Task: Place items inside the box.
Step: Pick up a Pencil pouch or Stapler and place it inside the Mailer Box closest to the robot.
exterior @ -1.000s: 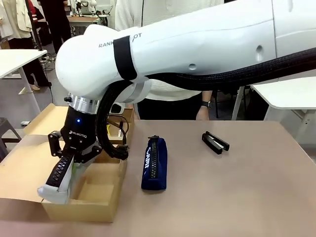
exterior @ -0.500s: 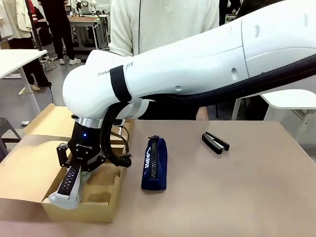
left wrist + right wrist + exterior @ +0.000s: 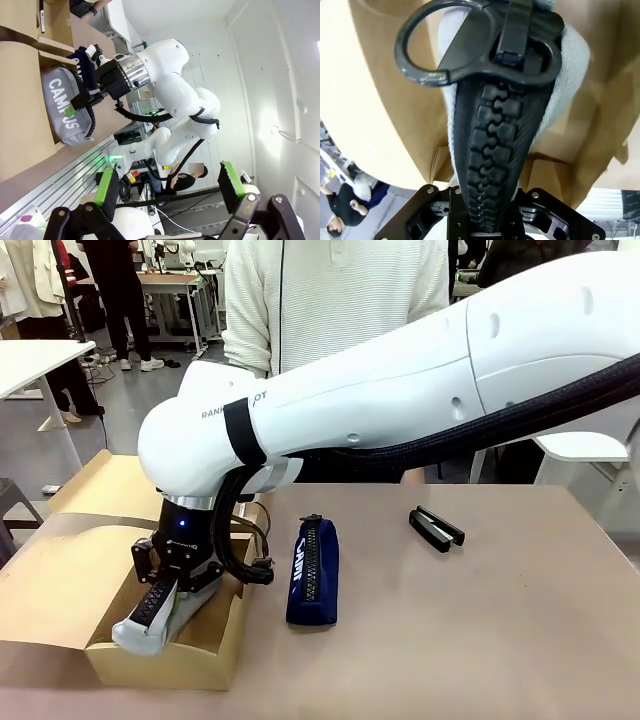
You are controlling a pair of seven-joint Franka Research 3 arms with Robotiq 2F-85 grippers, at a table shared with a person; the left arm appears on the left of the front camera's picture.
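Below the right gripper (image 3: 163, 592), which is clamped on its zip edge, the grey fabric zip pencil case lettered "CAMPUS" (image 3: 138, 633) hangs tilted into a compartment of the long brown cardboard box (image 3: 170, 668); best lower it flat before letting go.

Right gripper (image 3: 485, 225): my finger pads hidden behind grey fabric zip pencil case (image 3: 495, 125), cropped above. Long brown cardboard box (image 3: 160, 665): far compartment behind my arm.
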